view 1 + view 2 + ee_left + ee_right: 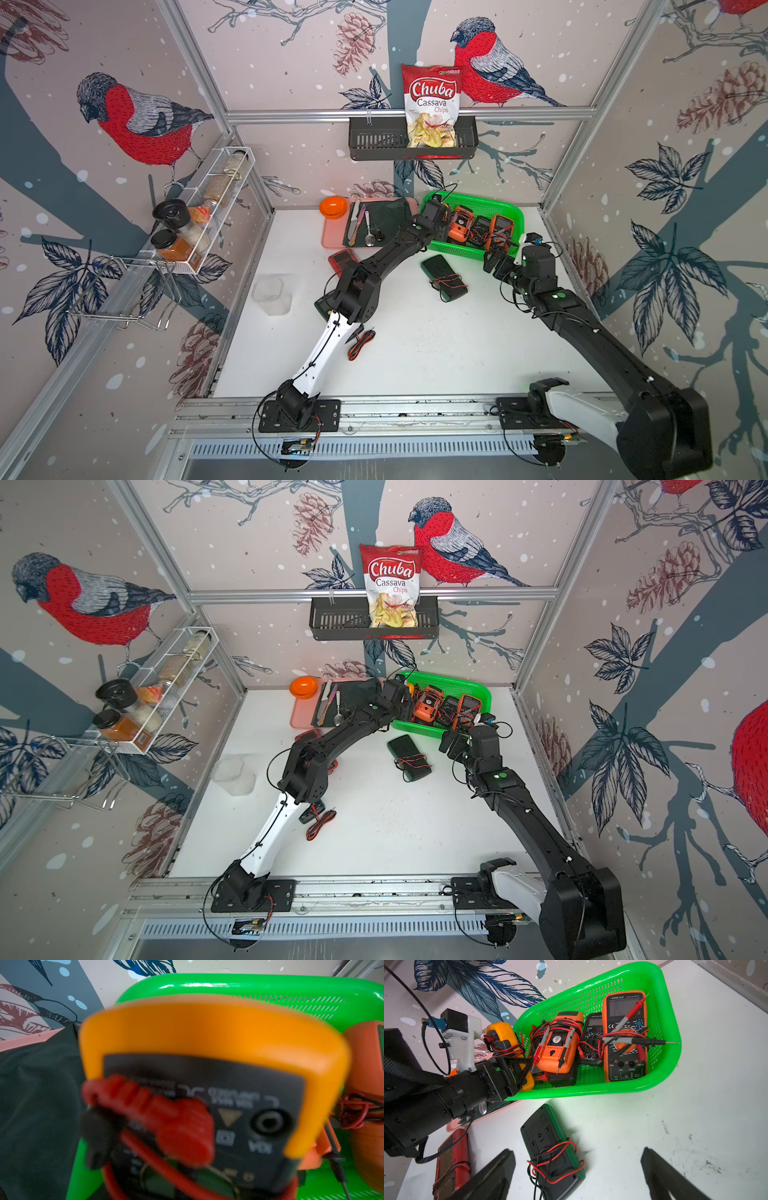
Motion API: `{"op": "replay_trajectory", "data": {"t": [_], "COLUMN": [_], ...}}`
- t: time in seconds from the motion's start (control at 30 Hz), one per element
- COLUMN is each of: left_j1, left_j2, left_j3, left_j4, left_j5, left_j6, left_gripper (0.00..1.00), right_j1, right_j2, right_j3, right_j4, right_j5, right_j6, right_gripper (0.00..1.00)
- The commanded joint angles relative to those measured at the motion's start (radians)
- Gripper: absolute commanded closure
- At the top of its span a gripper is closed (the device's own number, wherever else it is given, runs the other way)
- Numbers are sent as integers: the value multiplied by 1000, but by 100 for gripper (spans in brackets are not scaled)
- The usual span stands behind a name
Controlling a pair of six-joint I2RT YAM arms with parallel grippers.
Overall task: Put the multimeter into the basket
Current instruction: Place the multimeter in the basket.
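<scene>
My left gripper (pixel 513 1066) is shut on a yellow multimeter (pixel 503 1036) wound with red and black leads, held over the left end of the green basket (pixel 671 1022). Up close, the multimeter (pixel 207 1039) fills the left wrist view, with the basket (pixel 249 982) rim behind it. In both top views the left gripper (pixel 433 212) (pixel 395 692) reaches over the basket (pixel 509 210) (pixel 478 688). At least four other meters lie inside. My right gripper (pixel 576 1155) (pixel 494 262) hangs open to the right of a green-edged multimeter (pixel 550 1147) (pixel 442 274) lying face down on the table.
A red multimeter (pixel 343 261) (pixel 452 1159) lies beside the left arm, and loose red-black leads (pixel 360 343) sit nearer the front. A pink tray (pixel 332 232) with cutlery and dark cloth, an orange bowl (pixel 333 206) and a clear container (pixel 272 296) stand to the left. Racks hang on the walls.
</scene>
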Motion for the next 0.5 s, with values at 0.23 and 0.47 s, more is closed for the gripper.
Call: {"op": "replay_trajectory", "data": {"t": [0.23, 0.47], "left_j1": [-19, -18], "left_j2": [-31, -9], "left_j3": [-34, -18], "left_j4": [-94, -61], "left_j5": [-77, -60], "left_j6": [-3, 14], "left_gripper": [100, 18], "right_j1": [4, 10], "right_j2": [12, 36], "right_j3": [6, 14], "right_j4": [40, 45], "right_j5": [-3, -13], "right_j6": [9, -3], "right_gripper": [1, 0]}}
